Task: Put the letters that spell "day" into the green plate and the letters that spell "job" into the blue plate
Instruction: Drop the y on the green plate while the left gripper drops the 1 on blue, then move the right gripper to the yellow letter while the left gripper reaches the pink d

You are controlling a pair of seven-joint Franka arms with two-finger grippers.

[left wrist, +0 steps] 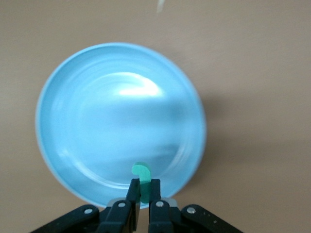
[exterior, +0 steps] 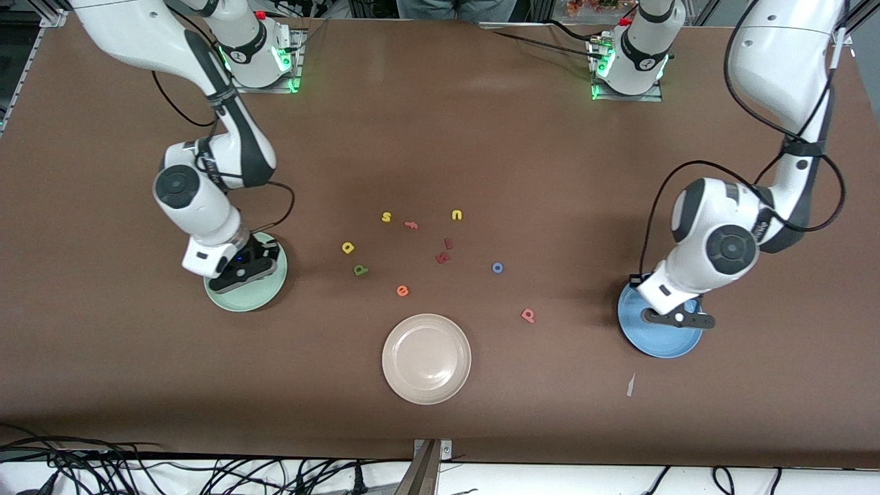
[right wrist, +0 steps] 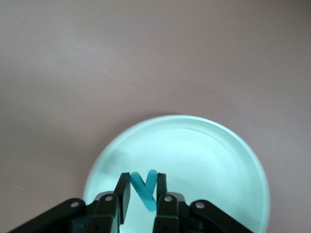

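My left gripper is shut on the thin teal "j" and hangs over the blue plate, which lies toward the left arm's end of the table. Over the green plate, at the right arm's end, my right gripper is shut on the teal "y". On the table between the plates lie the yellow "a", green "d", blue "o" and pink "b".
A beige plate sits nearer the front camera, mid-table. Other loose letters: yellow "s", pink "f", yellow "u", orange "e", two dark red ones. A small white scrap lies near the blue plate.
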